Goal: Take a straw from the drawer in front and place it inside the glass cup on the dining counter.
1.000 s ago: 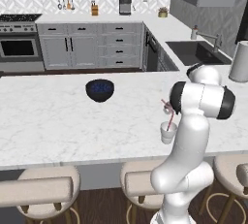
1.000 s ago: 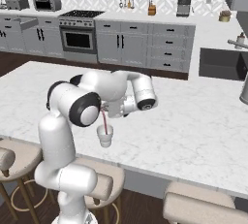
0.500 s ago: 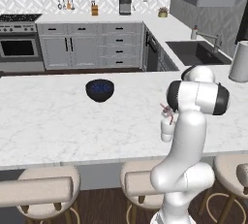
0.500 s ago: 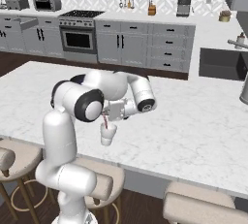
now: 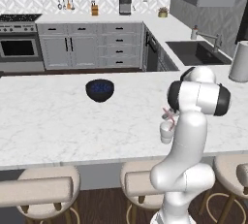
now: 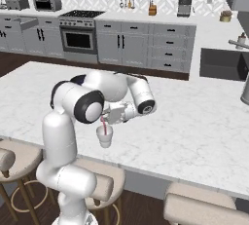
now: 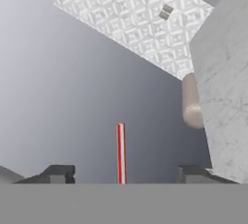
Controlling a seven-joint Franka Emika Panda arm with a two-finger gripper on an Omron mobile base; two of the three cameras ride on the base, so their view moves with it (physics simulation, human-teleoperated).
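Fingers (image 7: 122, 173) stand apart in the hand view, the straw (image 7: 120, 153) loose between them and touching neither. From the left, the straw (image 5: 167, 115) leans in the cup (image 5: 166, 132) on the worktop (image 5: 58, 121). From the right, the robot would do best backing the open gripper away to the right, off the straw (image 6: 102, 122), before lifting.
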